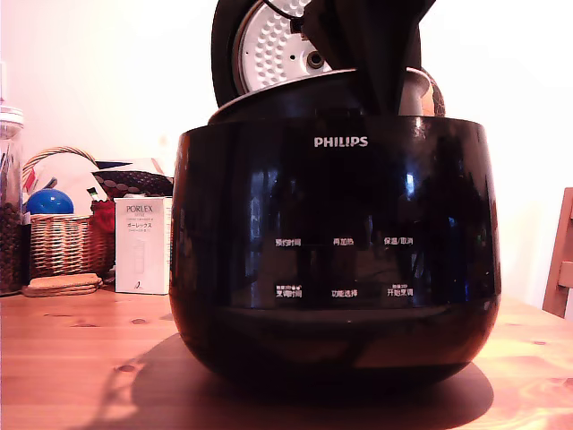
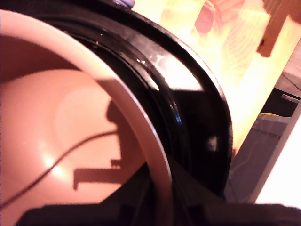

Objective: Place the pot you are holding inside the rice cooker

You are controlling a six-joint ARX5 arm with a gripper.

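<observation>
The rice cooker (image 1: pixel 336 260), glossy black with a white PHILIPS logo, fills the middle of the exterior view. Its lid (image 1: pixel 269 49) stands open behind, showing the white dimpled plate. The pot (image 1: pixel 304 94) sits tilted in the cooker's top opening, with its rim lower toward the exterior view's left and higher toward the right. My gripper (image 1: pixel 380 81) comes down from above and is shut on the pot's rim at the raised side. In the wrist view the pot (image 2: pixel 70 132) shows its pale inner wall and thin rim, inside the cooker's black rim (image 2: pixel 188 108). The gripper (image 2: pixel 160 202) clamps that rim.
On the wooden table (image 1: pixel 81 358), at the exterior view's left, stand a glass jar (image 1: pixel 9 206), a wicker basket (image 1: pixel 63 237) with a blue ball, cork coasters (image 1: pixel 61 285) and a white PORLEX box (image 1: pixel 141 245). A wooden chair part (image 1: pixel 560 260) shows at the right edge.
</observation>
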